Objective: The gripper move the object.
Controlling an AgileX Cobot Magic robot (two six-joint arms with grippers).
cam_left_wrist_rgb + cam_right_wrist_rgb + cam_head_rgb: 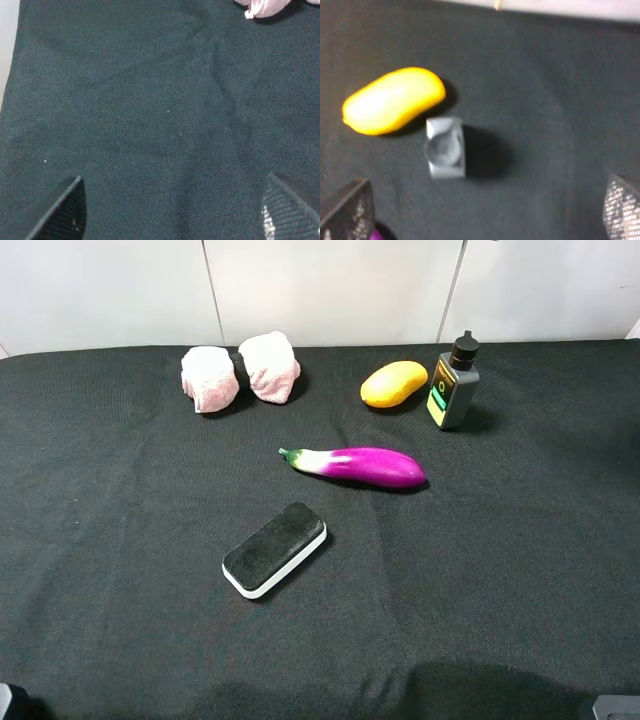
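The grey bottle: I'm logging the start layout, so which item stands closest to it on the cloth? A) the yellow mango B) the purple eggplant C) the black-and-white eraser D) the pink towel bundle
A: the grey bottle stands upright just to the right of the yellow mango in the high view, apart from it, and the other items lie farther away.

Colours across my black cloth [520, 570]

Grey bottle [452, 390] with black cap and green-yellow label; yellow mango [393, 383]; eggplant [362, 465] purple fading to white, green stem; eraser [274, 549] black over white; pale pink towel [240, 370], dark band; my fingertips [350, 212] black, finely ribbed
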